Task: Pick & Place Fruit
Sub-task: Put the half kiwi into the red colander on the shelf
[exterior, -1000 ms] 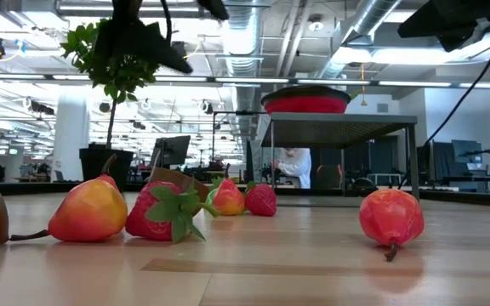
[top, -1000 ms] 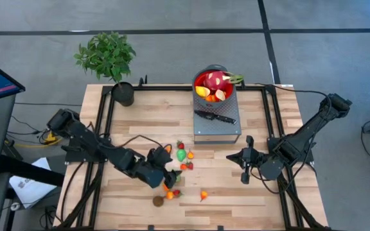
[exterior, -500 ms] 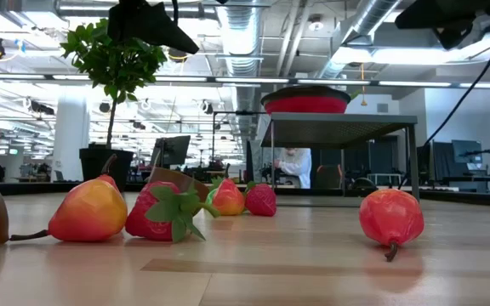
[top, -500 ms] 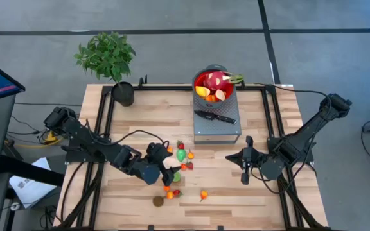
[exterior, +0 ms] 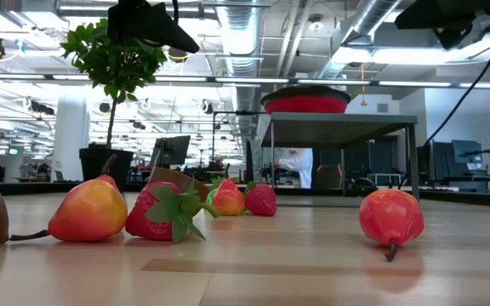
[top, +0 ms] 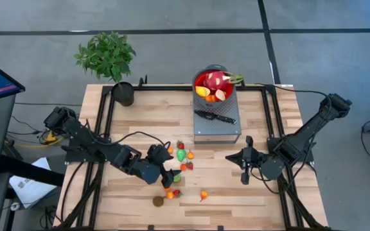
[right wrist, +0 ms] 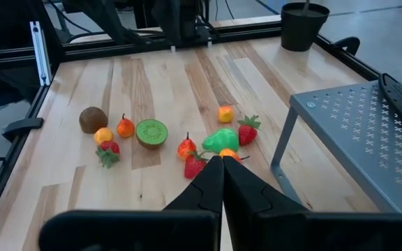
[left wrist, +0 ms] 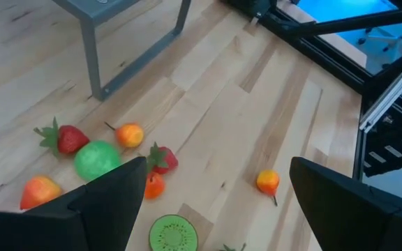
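Several toy fruits (top: pixel 180 168) lie loose on the desk (top: pixel 146 115), directly beneath and just beside the left gripper (top: pixel 167 172), fingers spread wide, empty. More fruit fills the red bowl (top: pixel 213 85) on the grey stand (top: pixel 217 125), beyond it. Right gripper (top: pixel 245 168): fingers pressed together, empty, well apart from the fruit.

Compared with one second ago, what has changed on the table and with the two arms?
The left gripper, open and empty, rose a little, above the loose fruit. Nothing was grasped or released. The right gripper, shut, and the red bowl stayed put.
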You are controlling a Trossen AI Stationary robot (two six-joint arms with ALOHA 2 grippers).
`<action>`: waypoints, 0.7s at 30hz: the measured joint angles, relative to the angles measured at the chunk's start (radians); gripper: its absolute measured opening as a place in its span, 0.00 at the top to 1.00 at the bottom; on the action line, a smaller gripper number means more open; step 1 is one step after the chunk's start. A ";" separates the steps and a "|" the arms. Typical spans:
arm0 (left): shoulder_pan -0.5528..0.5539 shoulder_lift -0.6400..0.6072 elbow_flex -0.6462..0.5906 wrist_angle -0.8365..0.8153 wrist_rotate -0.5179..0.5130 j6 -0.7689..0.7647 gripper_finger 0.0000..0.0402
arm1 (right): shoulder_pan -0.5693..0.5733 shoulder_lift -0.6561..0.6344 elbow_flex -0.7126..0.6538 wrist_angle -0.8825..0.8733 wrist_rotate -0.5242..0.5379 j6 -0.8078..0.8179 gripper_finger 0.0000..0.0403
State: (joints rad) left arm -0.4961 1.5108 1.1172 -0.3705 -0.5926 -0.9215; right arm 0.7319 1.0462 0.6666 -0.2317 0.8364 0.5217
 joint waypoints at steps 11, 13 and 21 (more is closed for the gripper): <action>0.000 0.001 0.000 0.060 0.016 -0.002 0.14 | 0.001 0.000 0.000 -0.001 0.000 -0.034 1.00; 0.000 0.001 0.000 0.060 0.051 -0.019 0.14 | 0.001 0.000 0.000 -0.001 0.000 -0.034 1.00; -0.007 0.005 -0.103 0.068 0.071 -0.250 0.18 | 0.001 0.000 0.000 -0.001 -0.024 -0.034 1.00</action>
State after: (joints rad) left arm -0.5034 1.5158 1.0142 -0.3026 -0.5220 -1.1714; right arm 0.7326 1.0462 0.6666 -0.2325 0.8124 0.4881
